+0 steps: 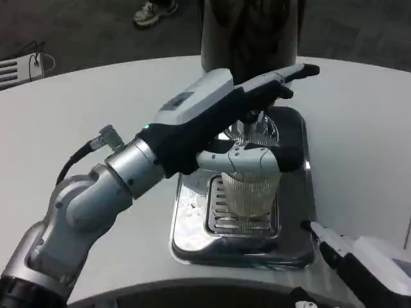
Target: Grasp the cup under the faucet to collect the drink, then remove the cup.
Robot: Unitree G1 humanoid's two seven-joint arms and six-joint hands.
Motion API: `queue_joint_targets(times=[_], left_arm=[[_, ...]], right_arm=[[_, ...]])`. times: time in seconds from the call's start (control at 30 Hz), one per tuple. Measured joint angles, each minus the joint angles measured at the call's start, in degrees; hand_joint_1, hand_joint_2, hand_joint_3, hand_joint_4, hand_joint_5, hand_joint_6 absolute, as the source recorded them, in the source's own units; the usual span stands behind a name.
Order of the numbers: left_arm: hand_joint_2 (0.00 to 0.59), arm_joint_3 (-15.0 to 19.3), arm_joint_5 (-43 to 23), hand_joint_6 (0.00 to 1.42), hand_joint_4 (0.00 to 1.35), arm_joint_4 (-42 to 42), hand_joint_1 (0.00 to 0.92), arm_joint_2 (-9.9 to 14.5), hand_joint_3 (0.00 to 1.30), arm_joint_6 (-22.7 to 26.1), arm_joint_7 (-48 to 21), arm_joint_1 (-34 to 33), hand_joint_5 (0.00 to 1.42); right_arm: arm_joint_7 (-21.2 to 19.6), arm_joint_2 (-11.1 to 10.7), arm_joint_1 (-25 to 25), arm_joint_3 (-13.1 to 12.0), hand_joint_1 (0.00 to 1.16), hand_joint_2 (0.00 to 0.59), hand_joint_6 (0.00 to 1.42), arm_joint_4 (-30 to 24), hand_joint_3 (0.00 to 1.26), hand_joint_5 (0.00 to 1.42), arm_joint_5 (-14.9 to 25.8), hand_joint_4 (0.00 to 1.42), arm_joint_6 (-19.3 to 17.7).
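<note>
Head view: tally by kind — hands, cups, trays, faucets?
Hands: 2 — left hand above the cup, right hand low at the table edge
Clear ribbed plastic cup: 1
Shiny steel drip tray: 1
Faucet: 1, mostly hidden
Total: 5
</note>
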Motion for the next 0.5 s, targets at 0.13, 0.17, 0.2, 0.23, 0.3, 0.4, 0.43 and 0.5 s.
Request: queue_joint_targets(times=[0.13, 0.17, 0.2, 0.23, 0.3, 0.4, 0.43, 0.5], left_arm=[[0.04, -0.4, 0.0, 0.26, 0.07, 0.1, 0.0, 0.4, 0.11, 0.0, 0.0, -0.3, 0.18], [0.039, -0.4, 0.0, 0.26, 0.07, 0.1, 0.0, 0.4, 0.11, 0.0, 0.0, -0.3, 0.18], [0.039, -0.5, 0.0, 0.26, 0.07, 0.1, 0.0, 0.4, 0.11, 0.0, 0.0, -0.3, 0.18], [0.039, -0.5, 0.0, 0.26, 0.07, 0.1, 0.0, 0.5, 0.11, 0.0, 0.0, -0.4, 0.18], [0.039, -0.5, 0.0, 0.26, 0.07, 0.1, 0.0, 0.5, 0.11, 0.0, 0.0, -0.4, 0.18], [0.039, -0.6, 0.0, 0.25, 0.07, 0.1, 0.0, 0.6, 0.11, 0.0, 0.0, -0.4, 0.17], [0.039, -0.6, 0.0, 0.25, 0.07, 0.1, 0.0, 0.6, 0.11, 0.0, 0.0, -0.4, 0.17], [0.039, -0.6, 0.0, 0.25, 0.07, 0.1, 0.0, 0.6, 0.11, 0.0, 0.0, -0.4, 0.17]], right_arm=[[-2.6, 1.3, 0.1, -2.0, 0.59, 0.322, 0.0, -0.2, 0.0, 0.0, 5.7, 0.0, 1.7], [-3.5, 1.9, 0.3, -2.8, 0.61, 0.306, 0.0, -0.2, 0.0, 0.01, 7.9, 0.0, 2.2], [-4.7, 2.6, 0.4, -3.7, 0.63, 0.295, 0.0, -0.2, 0.0, 0.03, 10.5, 0.0, 2.7], [-6.0, 3.4, 0.6, -4.5, 0.65, 0.282, 0.01, -0.2, 0.0, 0.04, 13.0, 0.0, 3.2], [-8.6, 4.5, 1.0, -6.3, 0.66, 0.269, 0.02, -0.2, 0.0, 0.04, 17.4, 0.0, 3.8], [-12.2, 5.0, 1.3, -8.5, 0.68, 0.25, 0.02, 0.5, 0.0, 0.04, 23.4, 0.0, 4.5], [-13.2, 5.1, 1.4, -8.9, 0.69, 0.241, 0.02, 0.8, 0.0, 0.04, 24.8, 0.0, 4.7], [-15.3, 5.0, 1.5, -9.7, 0.7, 0.238, 0.02, 2.0, 0.0, 0.04, 27.5, 0.0, 4.8]])
